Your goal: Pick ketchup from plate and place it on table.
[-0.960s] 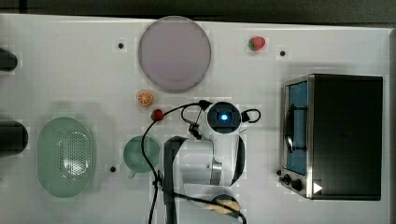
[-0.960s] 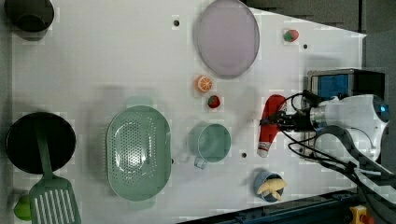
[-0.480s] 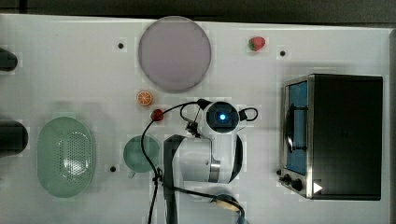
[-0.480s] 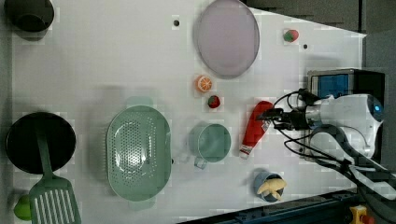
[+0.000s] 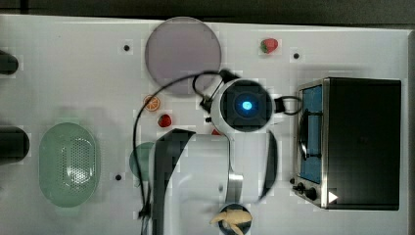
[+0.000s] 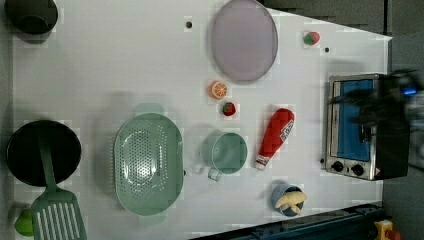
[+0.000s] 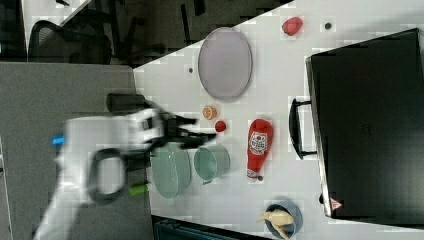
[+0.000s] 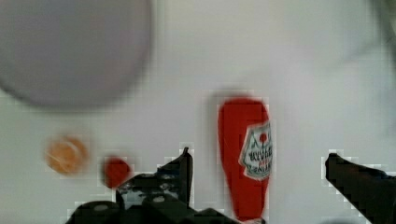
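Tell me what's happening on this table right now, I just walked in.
A single robot arm is working over a white table. The ketchup lies flat on the table between the green cup and the toaster oven, well clear of the lilac plate, which is bare. In the wrist view the gripper is open above the bottle, its fingers either side and not touching it. The placing looks done.

Grey floor, black chair behind.

red ketchup with white label, lilac-grey plate, white table
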{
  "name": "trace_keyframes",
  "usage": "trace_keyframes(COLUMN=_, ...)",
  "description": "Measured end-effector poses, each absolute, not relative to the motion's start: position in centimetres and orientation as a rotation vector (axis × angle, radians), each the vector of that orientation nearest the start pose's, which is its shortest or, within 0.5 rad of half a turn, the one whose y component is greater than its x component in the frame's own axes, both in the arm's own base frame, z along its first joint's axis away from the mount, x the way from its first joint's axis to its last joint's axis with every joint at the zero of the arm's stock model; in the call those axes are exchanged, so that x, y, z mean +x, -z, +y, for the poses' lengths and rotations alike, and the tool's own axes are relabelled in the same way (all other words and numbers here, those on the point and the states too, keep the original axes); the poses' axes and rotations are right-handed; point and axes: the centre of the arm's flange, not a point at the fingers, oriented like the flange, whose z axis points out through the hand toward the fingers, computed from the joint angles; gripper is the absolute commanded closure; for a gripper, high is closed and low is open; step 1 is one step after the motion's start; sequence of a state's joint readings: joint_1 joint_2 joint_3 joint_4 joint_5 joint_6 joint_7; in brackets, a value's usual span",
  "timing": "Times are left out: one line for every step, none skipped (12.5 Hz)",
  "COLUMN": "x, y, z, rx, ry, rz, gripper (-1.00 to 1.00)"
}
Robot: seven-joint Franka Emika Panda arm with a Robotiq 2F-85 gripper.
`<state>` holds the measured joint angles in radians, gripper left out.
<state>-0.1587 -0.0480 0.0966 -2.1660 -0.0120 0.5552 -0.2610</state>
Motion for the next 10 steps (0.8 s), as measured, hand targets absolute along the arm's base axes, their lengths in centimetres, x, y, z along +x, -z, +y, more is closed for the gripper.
trace_keyframes(x=52.8, y=-46.7, z=-3.3, rx=-2.984, ry=0.114, rz=0.985, gripper=-1.00)
trace_keyframes(x=52.5, y=-51.4, z=-3.3, rx=-2.945, ry=0.172, rz=1.064, gripper=-1.00)
trace_keyframes(x=51.9, y=-55.5, z=-3.2, rx=-2.912, ry=0.214, rz=1.121, gripper=-1.00)
trace_keyframes(x=51.4, y=-58.9, z=-2.9, rx=-2.888, ry=0.242, rz=1.159, gripper=-1.00)
trace_keyframes(x=51.0, y=-61.4, z=-2.7, rx=-2.878, ry=0.236, rz=1.183, gripper=-1.00)
trace_keyframes(x=50.4, y=-62.8, z=-2.5, rx=-2.878, ry=0.194, rz=1.214, gripper=-1.00)
trace_keyframes(x=49.8, y=-63.4, z=-2.6, rx=-2.883, ry=0.134, rz=1.245, gripper=-1.00)
trace_keyframes(x=49.7, y=-63.2, z=-2.6, rx=-2.884, ry=0.104, rz=1.261, gripper=-1.00)
trace_keyframes(x=49.9, y=-62.5, z=-2.6, rx=-2.884, ry=0.075, rz=1.270, gripper=-1.00)
trace_keyframes(x=50.3, y=-61.6, z=-2.6, rx=-2.890, ry=0.036, rz=1.273, gripper=-1.00)
